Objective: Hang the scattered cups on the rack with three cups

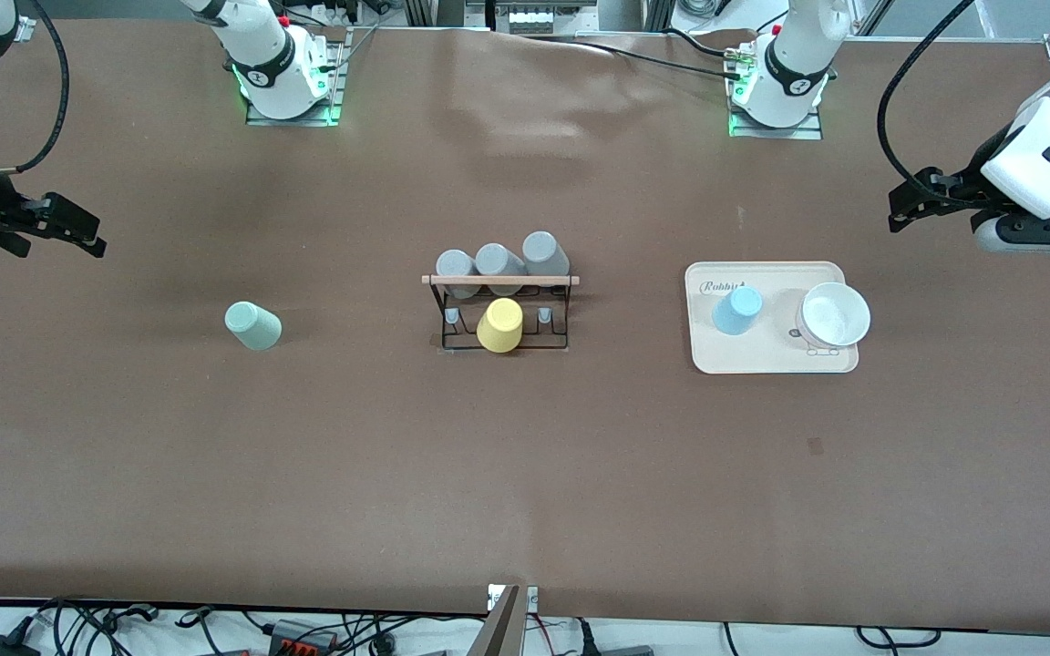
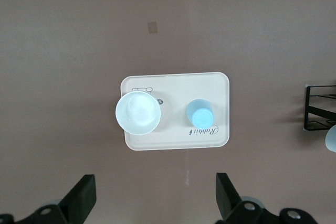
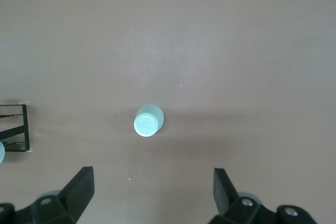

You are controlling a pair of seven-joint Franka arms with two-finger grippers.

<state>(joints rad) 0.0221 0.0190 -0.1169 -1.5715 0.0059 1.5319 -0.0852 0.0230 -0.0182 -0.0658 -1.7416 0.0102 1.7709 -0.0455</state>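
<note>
A pale mint cup (image 1: 252, 325) (image 3: 148, 120) stands upside down on the bare table toward the right arm's end. A light blue cup (image 1: 737, 310) (image 2: 200, 114) stands upside down on a cream tray (image 1: 762, 360) (image 2: 210, 80) toward the left arm's end. The black wire rack (image 1: 502, 342) with a wooden rod sits mid-table, and an edge of the rack (image 2: 320, 108) (image 3: 16, 129) shows in both wrist views. My right gripper (image 1: 87, 232) (image 3: 152, 171) hovers open near the mint cup. My left gripper (image 1: 897, 211) (image 2: 155, 179) hovers open near the tray. Neither holds anything.
Three grey cups (image 1: 498, 260) hang along the rack's side farther from the front camera, and a yellow cup (image 1: 500, 325) hangs on its nearer side. A white bowl (image 1: 833, 315) (image 2: 137, 113) sits on the tray beside the blue cup. Brown table surface lies all around.
</note>
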